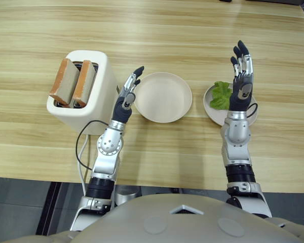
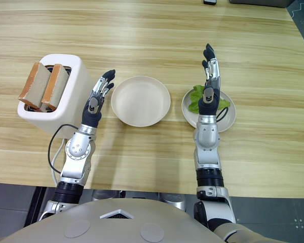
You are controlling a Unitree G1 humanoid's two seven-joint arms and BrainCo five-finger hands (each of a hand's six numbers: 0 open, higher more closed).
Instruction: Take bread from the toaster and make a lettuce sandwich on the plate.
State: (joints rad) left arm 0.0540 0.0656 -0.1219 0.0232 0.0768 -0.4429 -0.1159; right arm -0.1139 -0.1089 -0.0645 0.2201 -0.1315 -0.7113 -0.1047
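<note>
Left hand [image 1: 127, 98] hovers with its fingers stretched out and holding nothing, in the gap between the toaster [image 1: 102, 83] and the empty plate [image 1: 163, 97], just beside the toaster's right wall. Two slices of bread stand on edge in the toaster's slots, side by side: the left slice [image 1: 64, 81] and the right slice [image 1: 84, 82]. Both poke well above the top, with their long edges running away from the robot and their broad faces turned left and right. The bread lies to the left of this hand and slightly beyond it, so the left hand is clearly the nearer one, and the right slice is the closer of the two. Reaching it likely means going up and over the toaster's top edge, then pinching the slice across its thickness. Right hand [image 1: 241, 76] is raised with fingers straight and empty, above a small dish [image 2: 230, 114] that holds a leaf of green lettuce [image 1: 222, 95]. The empty plate sits between the two hands on the wooden table [image 1: 167, 30], just right of the toaster and apart from the dish.
</note>
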